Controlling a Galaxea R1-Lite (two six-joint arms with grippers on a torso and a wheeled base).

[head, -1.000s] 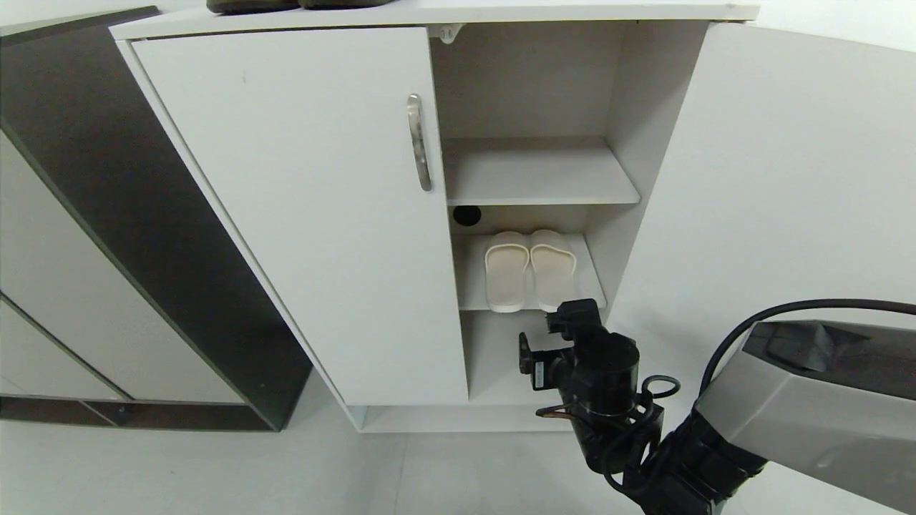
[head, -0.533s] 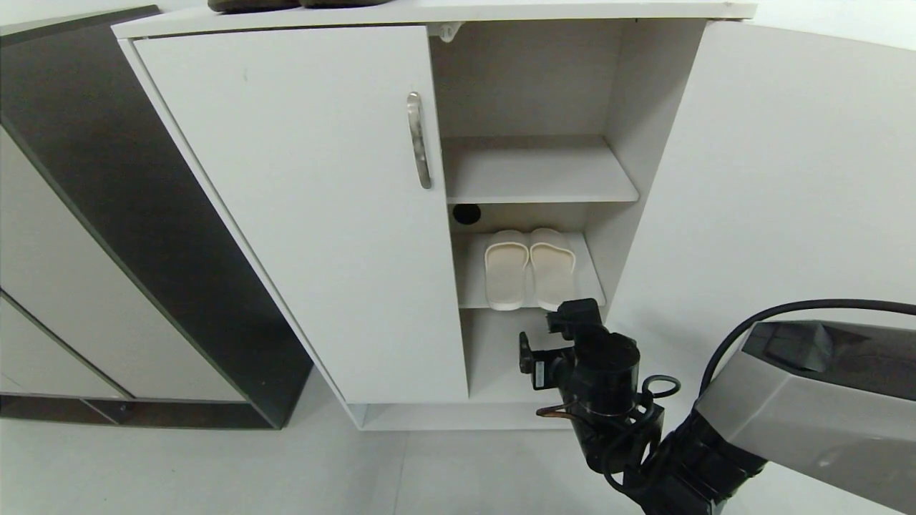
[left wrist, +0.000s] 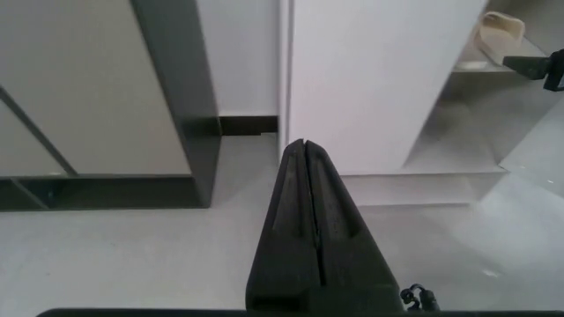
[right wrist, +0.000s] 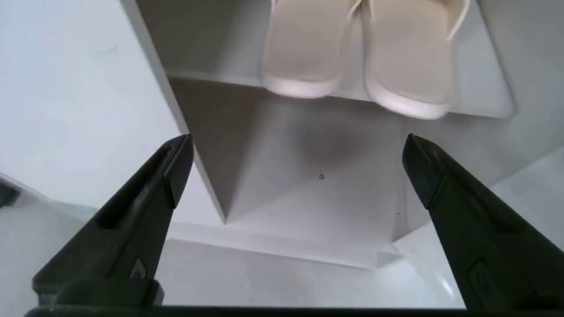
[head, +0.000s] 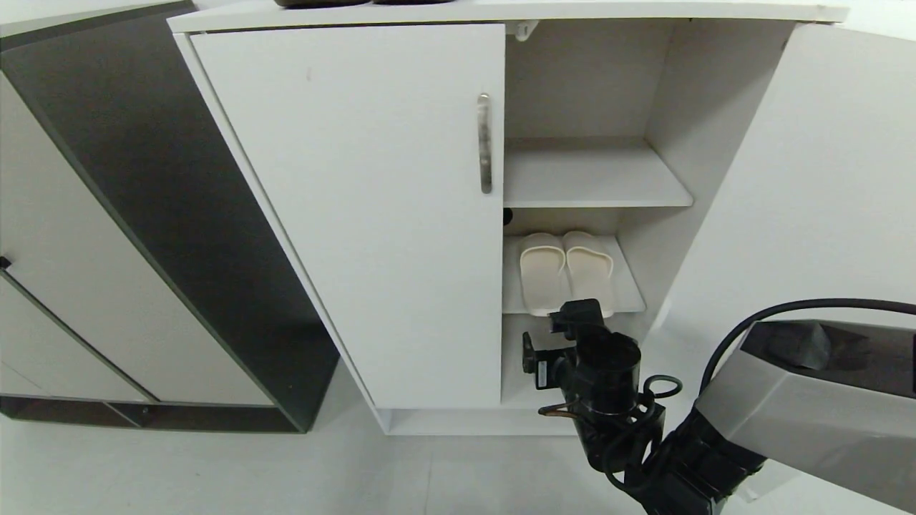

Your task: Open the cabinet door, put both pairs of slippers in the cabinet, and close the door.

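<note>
Head view, cabinet (head: 515, 8): white; its right door (head: 823, 179) stands wide open and its left door (head: 358, 214) is closed, with an upright metal handle (head: 484, 143).
Head view, cream slippers (head: 565, 270): one pair lies side by side on the lower shelf (head: 633, 300) in the open right half. The long axes run front to back, heels at the shelf's front edge, toes toward the back wall.
Head view, cabinet top: dark objects (head: 322, 2) lie at the frame's edge, too cut off to identify.
Head view, right arm (head: 608, 386): low in front of the open half, below the slipper shelf.
Left wrist view, left claw (left wrist: 304, 154): clenched, fingers pressed together on nothing, above the floor (left wrist: 132, 255) and facing the foot of the closed door.
Right wrist view, right claw (right wrist: 297, 150): released, fingers spread wide and holding nothing, facing the bottom compartment.
Right wrist view, slipper heels: both rounded ends sit at the shelf's front edge, apart from the claw.
</note>
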